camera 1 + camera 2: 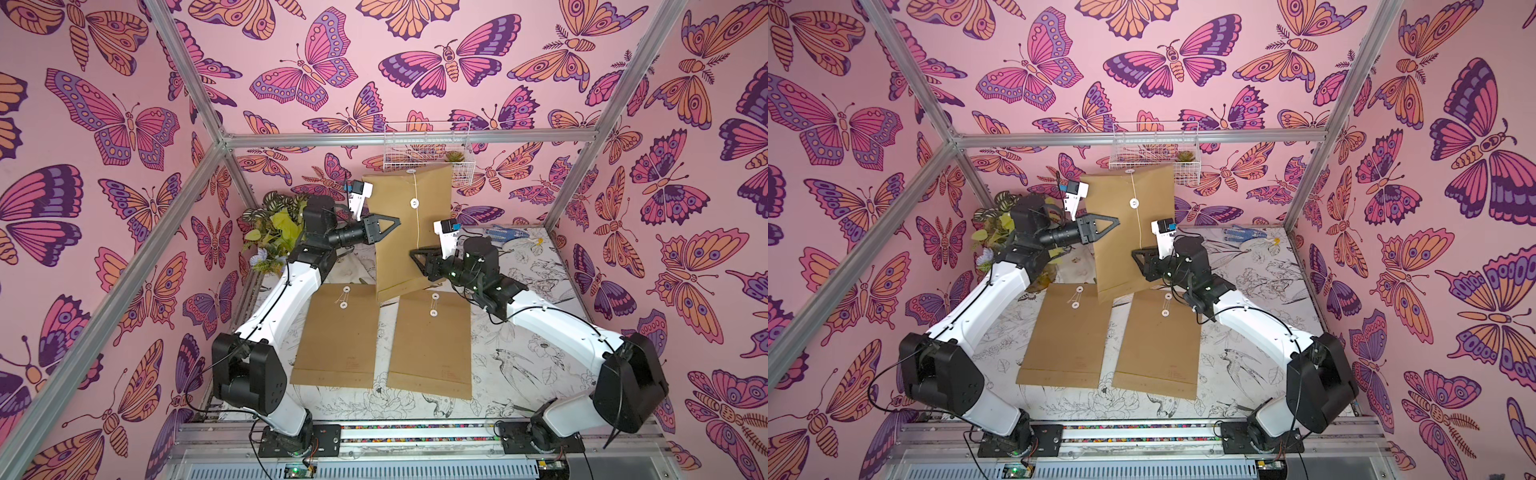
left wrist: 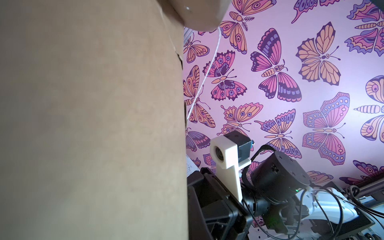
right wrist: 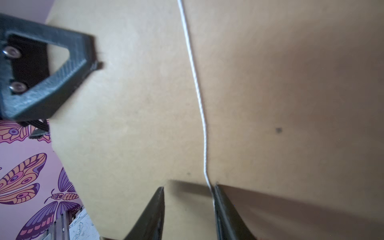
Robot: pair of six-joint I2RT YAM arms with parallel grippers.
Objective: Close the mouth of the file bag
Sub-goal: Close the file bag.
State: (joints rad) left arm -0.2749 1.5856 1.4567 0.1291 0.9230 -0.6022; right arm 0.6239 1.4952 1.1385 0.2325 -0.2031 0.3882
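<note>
File bag [image 1: 432,195] upright, edge clamped in left pincer [image 1: 397,221] | right pincer [image 3: 188,187] agape beside its string [image 3: 199,104]

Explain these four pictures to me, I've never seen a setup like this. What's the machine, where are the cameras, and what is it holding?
This is a robot with two arms mounted at the edge of a table. Two pictures look down from overhead. The other two come from a small camera on each wrist. The left gripper is shut on the edge of a brown file bag and holds it upright. The right gripper is open, and the bag's white string runs between its jaws, against one finger. A second file bag and a third file bag lie flat on the table.
</note>
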